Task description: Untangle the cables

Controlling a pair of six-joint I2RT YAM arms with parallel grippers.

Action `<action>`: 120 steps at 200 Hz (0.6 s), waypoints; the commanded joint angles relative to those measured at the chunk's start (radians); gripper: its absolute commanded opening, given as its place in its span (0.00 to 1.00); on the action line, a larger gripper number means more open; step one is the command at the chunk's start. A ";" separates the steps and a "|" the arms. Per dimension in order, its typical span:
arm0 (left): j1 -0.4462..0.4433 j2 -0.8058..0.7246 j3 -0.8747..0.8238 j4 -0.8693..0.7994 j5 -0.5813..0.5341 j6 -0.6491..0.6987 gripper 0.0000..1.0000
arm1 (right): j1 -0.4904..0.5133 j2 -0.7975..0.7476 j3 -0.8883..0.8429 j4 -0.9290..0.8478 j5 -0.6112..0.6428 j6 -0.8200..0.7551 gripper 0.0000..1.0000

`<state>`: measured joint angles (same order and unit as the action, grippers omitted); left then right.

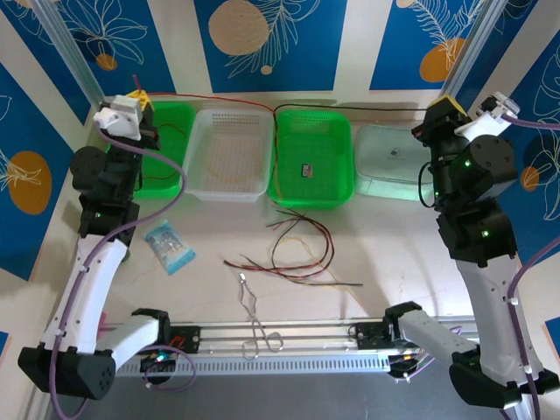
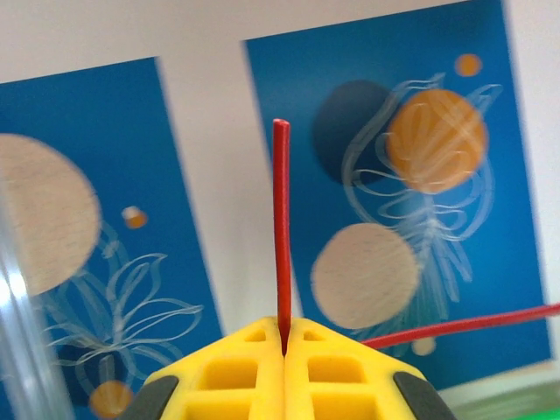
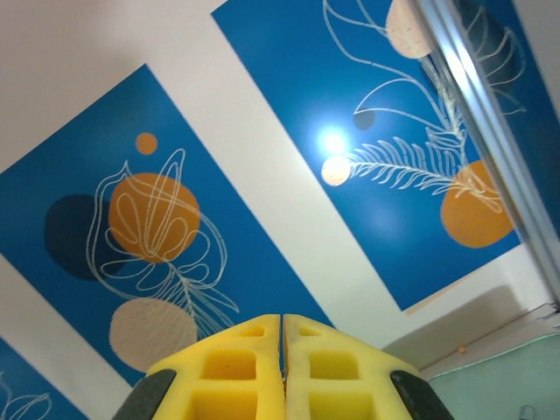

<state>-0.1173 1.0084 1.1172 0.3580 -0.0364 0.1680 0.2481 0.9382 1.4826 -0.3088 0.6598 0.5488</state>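
1. The left gripper (image 2: pixel 284 328) is fully closed on the red cable (image 2: pixel 281 227). A short free end stands up above the fingers, and the long run leaves to the right. Risk: the clamp sits close to the cable's end, so a hard pull could draw that end through the pads and release the cable.
2. In the top view, the red cable (image 1: pixel 210 99) runs from the raised left gripper across the far side of the left green basket (image 1: pixel 185 140) and the white basket (image 1: pixel 223 194). Risk: a sideways or downward move could snag the cable on a rim and drag or tip a basket.
3. The other cables (image 1: pixel 297 254) lie in a loose, overlapping tangle at the table centre, near the forceps (image 1: pixel 254 319). Whether the held cable joins this tangle cannot be determined. Risk: if it does, further tension could tighten the crossings or haul the whole bundle along.
4. The right gripper (image 3: pixel 282 324) has its fingers pressed together, and no cable is visible between them. In the top view, a thin dark line (image 1: pixel 350 110) leads toward it; whether it is gripped cannot be determined. Risk: if both grippers hold one strand, spreading the arms could overstretch it.
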 commanded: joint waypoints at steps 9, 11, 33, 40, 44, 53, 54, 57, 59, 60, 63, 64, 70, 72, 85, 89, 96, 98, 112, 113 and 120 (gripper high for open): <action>0.034 -0.035 -0.059 0.155 -0.246 -0.021 0.00 | -0.033 -0.046 -0.011 -0.007 0.078 -0.031 0.00; 0.036 -0.036 -0.061 0.160 -0.252 -0.022 0.00 | -0.035 -0.047 -0.011 -0.007 0.079 -0.032 0.00; 0.045 -0.046 -0.084 0.201 -0.321 -0.018 0.00 | -0.054 -0.063 -0.012 -0.016 0.102 -0.041 0.00; 0.048 -0.049 -0.089 0.211 -0.341 -0.016 0.00 | -0.061 -0.067 -0.014 -0.018 0.109 -0.044 0.00; 0.049 -0.051 -0.092 0.216 -0.354 -0.015 0.00 | -0.066 -0.070 -0.015 -0.021 0.114 -0.044 0.00; 0.054 -0.053 -0.097 0.227 -0.379 -0.015 0.00 | -0.074 -0.076 -0.015 -0.032 0.129 -0.037 0.00; 0.055 -0.053 -0.098 0.228 -0.381 -0.015 0.00 | -0.075 -0.076 -0.015 -0.033 0.131 -0.037 0.00; 0.057 -0.054 -0.098 0.229 -0.389 -0.015 0.00 | -0.078 -0.079 -0.017 -0.035 0.134 -0.036 0.00; 0.058 -0.055 -0.100 0.230 -0.393 -0.015 0.00 | -0.081 -0.081 -0.017 -0.036 0.137 -0.035 0.00; 0.059 -0.054 -0.100 0.230 -0.395 -0.015 0.00 | -0.082 -0.082 -0.018 -0.037 0.138 -0.035 0.00; 0.060 -0.057 -0.101 0.232 -0.400 -0.014 0.00 | -0.084 -0.083 -0.019 -0.039 0.143 -0.035 0.00; 0.060 -0.057 -0.101 0.233 -0.403 -0.013 0.00 | -0.085 -0.083 -0.020 -0.040 0.145 -0.034 0.00; 0.064 -0.060 -0.104 0.238 -0.416 -0.013 0.00 | -0.089 -0.088 -0.022 -0.047 0.160 -0.028 0.00; 0.065 -0.059 -0.106 0.238 -0.421 -0.014 0.00 | -0.091 -0.090 -0.022 -0.050 0.164 -0.024 0.00; 0.073 -0.065 -0.112 0.247 -0.450 -0.016 0.00 | -0.098 -0.101 -0.030 -0.059 0.190 -0.014 0.00; 0.074 -0.067 -0.115 0.249 -0.458 -0.016 0.00 | -0.101 -0.106 -0.035 -0.060 0.198 -0.010 0.00; 0.079 -0.069 -0.118 0.254 -0.470 -0.020 0.00 | -0.106 -0.113 -0.044 -0.054 0.208 -0.008 0.00; 0.080 -0.070 -0.118 0.254 -0.475 -0.023 0.00 | -0.108 -0.115 -0.046 -0.052 0.211 -0.010 0.00; 0.088 -0.074 -0.125 0.258 -0.501 -0.031 0.00 | -0.115 -0.121 -0.052 -0.054 0.240 -0.012 0.00; 0.088 -0.074 -0.125 0.258 -0.503 -0.031 0.00 | -0.115 -0.122 -0.053 -0.055 0.243 -0.012 0.00; 0.092 -0.074 -0.128 0.258 -0.513 -0.034 0.00 | -0.118 -0.124 -0.051 -0.060 0.259 -0.015 0.00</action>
<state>-0.0544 0.9527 0.9997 0.5591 -0.4404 0.1558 0.1471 0.8337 1.4399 -0.3744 0.7998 0.5312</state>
